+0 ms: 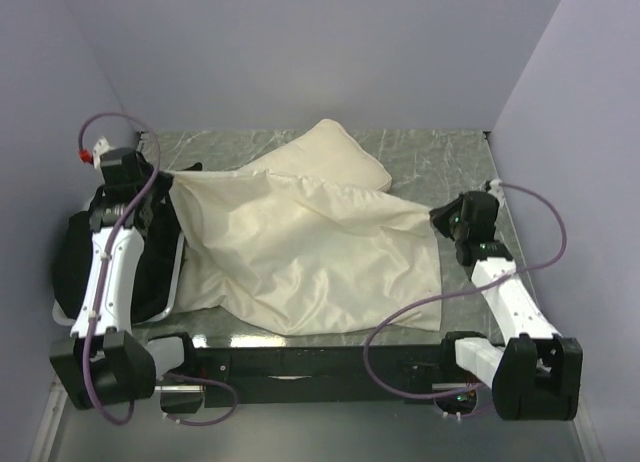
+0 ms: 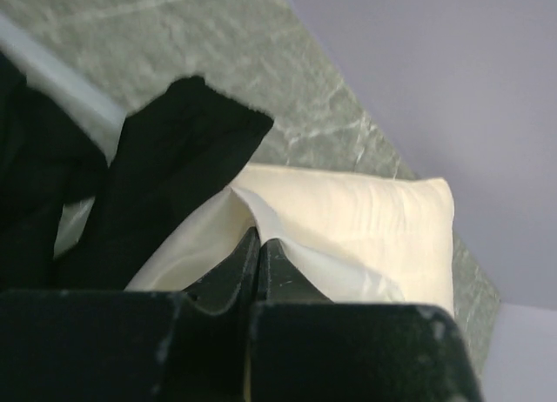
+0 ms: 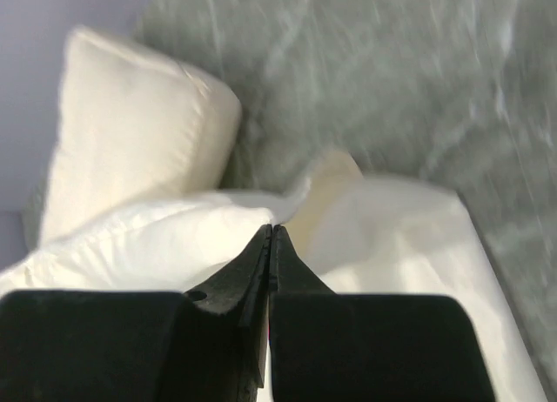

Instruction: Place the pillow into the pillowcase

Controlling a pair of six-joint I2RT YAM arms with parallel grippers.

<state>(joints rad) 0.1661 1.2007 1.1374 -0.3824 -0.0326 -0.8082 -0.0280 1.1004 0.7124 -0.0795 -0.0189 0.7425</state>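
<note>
Spreading across the grey marbled counter (image 1: 440,152), which lilac walls (image 1: 300,52) close in on three sides, the wrinkled pillowcase (image 1: 310,262) lies stretched from one end effector to the other. The pillow (image 1: 345,157) sits ahead of both, towards the back wall. Its near part is covered by the pillowcase's far edge; whether it lies inside or only beneath cannot be told. A black cloth heap (image 2: 174,158) crowds the left end effector (image 2: 259,245), beside and below it, touching the pillowcase there. That end effector's fingers are pressed together, pinching a fold of the pillowcase's edge. The right end effector (image 3: 271,232) is likewise clamped on the opposite edge. Bare counter lies ahead of the right end effector, with the side wall near its outer side.
</note>
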